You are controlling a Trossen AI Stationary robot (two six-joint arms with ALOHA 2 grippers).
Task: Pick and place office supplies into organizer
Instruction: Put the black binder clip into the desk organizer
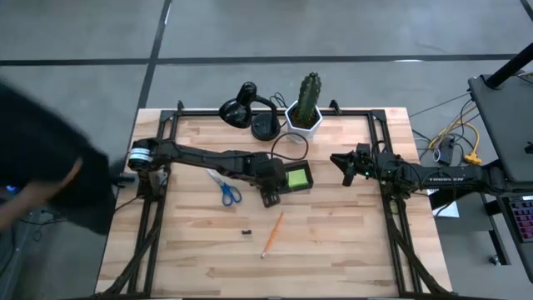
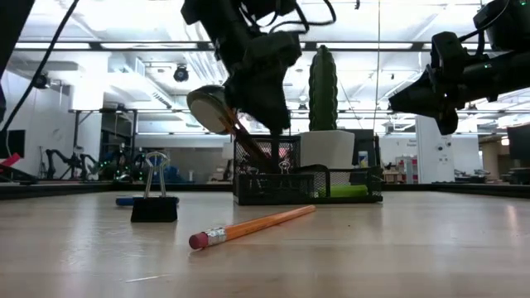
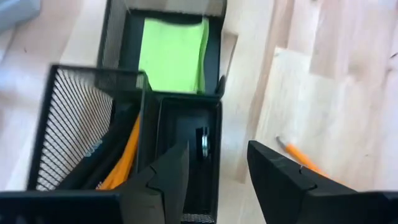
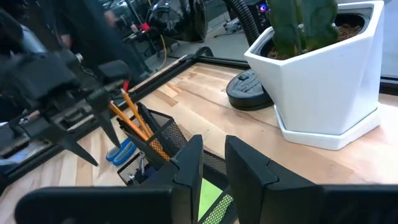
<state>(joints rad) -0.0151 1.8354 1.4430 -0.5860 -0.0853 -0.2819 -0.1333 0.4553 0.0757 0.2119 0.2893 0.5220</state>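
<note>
Wood-plank table w/ black frame fills the high view; grey floor around it, a person's dark sleeve at the 9 o'clock edge.

Largest first: left arm reaches from 9 o'clock to table centre. Its left gripper hangs right over the organizer, a black mesh tray just off centre toward 1 o'clock. Fingers spread, nothing between them. Right arm waits at 3 o'clock, right gripper raised, well apart from the tray; fingers stand a little apart, nothing held.

Non-task bits at 12 o'clock: desk lamp, cactus in white pot.

Organizer contents: green sticky pad lies flat in the far compartment, orange pencils and dark sticks lean in the tall mesh cup, a small black binder clip sits in the narrow slot beside the cup.

Left on the table: scissors w/ blue handles at 9 o'clock of the tray, near it; loose pencil at 6 o'clock; binder clip toward 7 o'clock, standing w/ handles up.

Step, as I read it: a drop into the tray looks just finished, since the fingers are spread and empty over the slot. Next prob. lift clear, then go for the scissors or loose pencil. Pencil lies flat, so needs a low pinch across the shaft.

Writing: white lettering on the right arm, reads approx. "TROSSEN". Nothing else legible.
</note>
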